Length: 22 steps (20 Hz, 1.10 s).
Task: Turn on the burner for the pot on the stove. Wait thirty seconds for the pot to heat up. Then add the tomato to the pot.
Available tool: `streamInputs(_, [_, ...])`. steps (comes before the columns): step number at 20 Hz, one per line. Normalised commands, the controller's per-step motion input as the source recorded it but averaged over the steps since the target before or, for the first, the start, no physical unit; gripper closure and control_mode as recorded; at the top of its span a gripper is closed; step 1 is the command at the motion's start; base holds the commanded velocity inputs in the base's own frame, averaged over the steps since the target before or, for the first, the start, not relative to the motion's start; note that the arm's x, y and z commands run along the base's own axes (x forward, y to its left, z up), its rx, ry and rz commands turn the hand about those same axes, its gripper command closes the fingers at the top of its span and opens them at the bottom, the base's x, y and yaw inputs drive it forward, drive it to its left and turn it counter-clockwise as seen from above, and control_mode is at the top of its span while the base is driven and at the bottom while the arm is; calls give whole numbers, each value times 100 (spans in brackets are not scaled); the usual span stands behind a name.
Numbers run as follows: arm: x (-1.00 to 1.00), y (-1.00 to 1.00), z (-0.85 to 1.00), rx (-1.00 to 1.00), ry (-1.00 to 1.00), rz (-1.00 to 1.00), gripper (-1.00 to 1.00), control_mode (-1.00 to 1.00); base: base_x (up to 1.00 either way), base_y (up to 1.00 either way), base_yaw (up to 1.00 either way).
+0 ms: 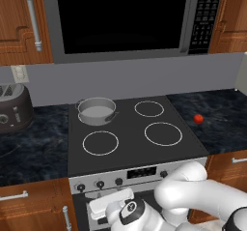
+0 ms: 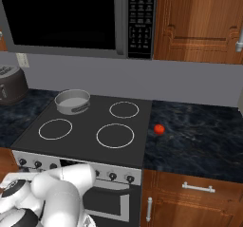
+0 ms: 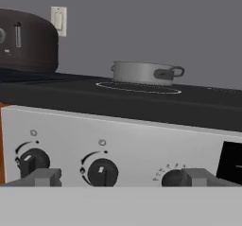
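Pincer: the gripper [image 3: 118, 177] is standing released, its two dark fingertips [image 3: 42, 177] spread wide apart and grasping nothing; it is facing the silver front panel [image 3: 132, 144] of the stove [image 1: 130, 148].
Between the fingertips: a black knob [image 3: 101, 172] is sitting just ahead of the gap, slightly nearer the left tip; contact cannot be told.
At the left tip: a second knob [image 3: 32, 160] is lying just above and behind that tip.
At the right tip: a third knob [image 3: 174, 177] is showing just beside that tip, partly hidden by it.
Hand position: in the left base view the white hand [image 1: 112, 203] is hanging low in front of the oven door, just below the row of knobs.
Beyond the pincer, above: the black glass top is running across the hand view, with one white ring [image 3: 138, 88] lying in front of the pot [image 3: 144, 72].
Pot: it is resting upright on the rear left burner, well beyond the pincer; its pale inside is showing bare in the left base view [image 1: 96, 111].
Tomato: the tomato [image 1: 198, 118] is lying on the dark counter [image 1: 222, 119], well to the right of the pincer and beyond it, just off the stove's right edge, apart from the pot.
Far left: a dark toaster [image 3: 26, 40] is standing on the counter, beyond and left of the pincer.
Overhead: a black microwave [image 1: 125, 17] is hanging above the stove.
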Motion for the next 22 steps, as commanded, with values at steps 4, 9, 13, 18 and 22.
streamInputs(4, [24,0,0,14,1,0,-100,-100,0,0,0])
streamInputs(9, [17,-13,0,12,1,0,-100,-100,0,0,0])
streamInputs(13, [6,-17,-4,6,0,0,-100,-100,0,0,0])
streamInputs(18, [1,-23,-16,2,3,0,-100,-100,0,0,0])
streamInputs(22, [12,-45,-11,7,7,0,-100,-100,0,0,0])
